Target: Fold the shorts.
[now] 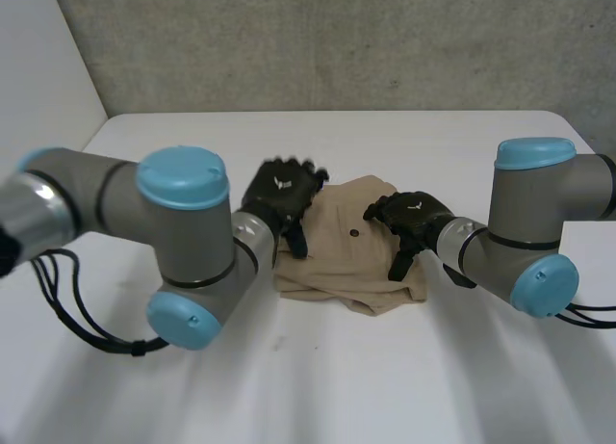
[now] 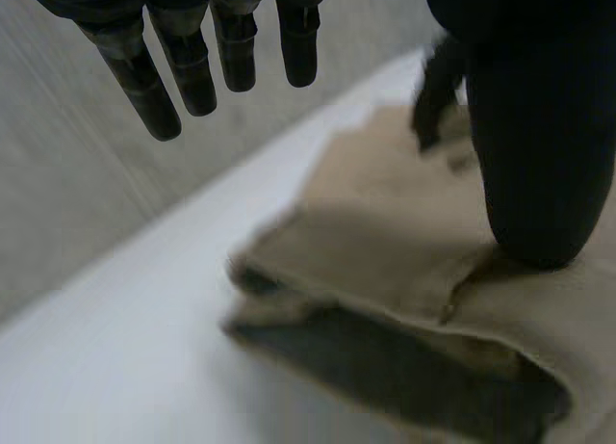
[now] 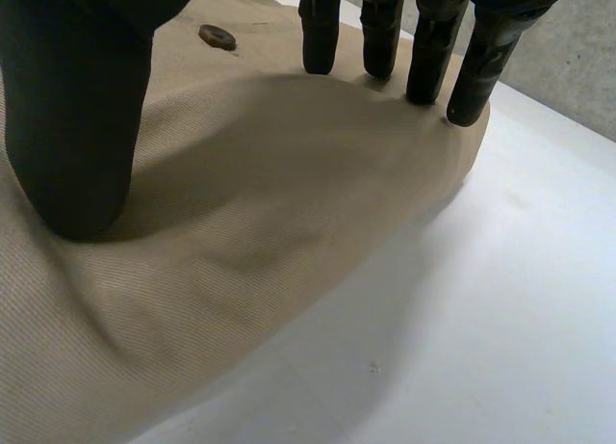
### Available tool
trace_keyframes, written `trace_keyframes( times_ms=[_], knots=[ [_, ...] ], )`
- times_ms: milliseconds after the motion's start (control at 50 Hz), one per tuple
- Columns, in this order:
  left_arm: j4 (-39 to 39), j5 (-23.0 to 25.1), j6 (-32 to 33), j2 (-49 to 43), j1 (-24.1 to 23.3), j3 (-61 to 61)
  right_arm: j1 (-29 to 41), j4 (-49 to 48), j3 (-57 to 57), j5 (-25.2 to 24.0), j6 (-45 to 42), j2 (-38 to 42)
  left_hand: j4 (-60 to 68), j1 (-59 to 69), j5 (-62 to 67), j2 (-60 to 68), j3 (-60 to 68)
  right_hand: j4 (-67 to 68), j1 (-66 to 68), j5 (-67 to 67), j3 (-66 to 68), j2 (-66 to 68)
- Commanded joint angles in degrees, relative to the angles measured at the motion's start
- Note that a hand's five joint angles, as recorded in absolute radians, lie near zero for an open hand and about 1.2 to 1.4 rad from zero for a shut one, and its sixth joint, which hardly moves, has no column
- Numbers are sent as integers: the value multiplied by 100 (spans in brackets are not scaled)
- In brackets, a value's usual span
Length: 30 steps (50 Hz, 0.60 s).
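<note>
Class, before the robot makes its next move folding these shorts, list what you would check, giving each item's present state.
1. Beige fabric shorts lie wholly on the white table: ok.
2. Left robot hand open, thumb above the cloth, fingers straight beyond its edge: ok.
3. Right robot hand open, fingertips and thumb pressing the top layer: ok.
4. Folded layers flat: not ok, they gape at the edge by the left robot hand.
5. Creases underneath: cannot tell.
</note>
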Motion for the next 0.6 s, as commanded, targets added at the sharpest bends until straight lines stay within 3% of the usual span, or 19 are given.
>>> trace_keyframes(
  times_ms=[20,260,340,440,600],
  knots=[
    [-241,-108,389,-648,79,297,-3,-5,50,16,-24,-74,-24,-99,49,10,-72,-344,-93,-366,-101,-265],
    [-329,-346,759,-325,194,130,6,4,103,51,-59,-381,-24,-99,49,10,-72,-344,-93,-366,-101,-265],
    [-312,-337,759,667,98,-299,-12,-22,366,200,-24,-1030,-74,-149,-1,-40,-122,-344,-93,-366,-101,-265],
    [-31,-354,723,2065,106,-854,-170,-267,761,866,212,-2539,-108,-183,-35,-74,-156,-344,-93,-366,-101,-265],
    [-144,-784,276,3762,800,-1188,-513,-200,911,1755,741,-3939,-41,-116,32,-6,-88,-344,-93,-366,-101,-265]
  ],
)
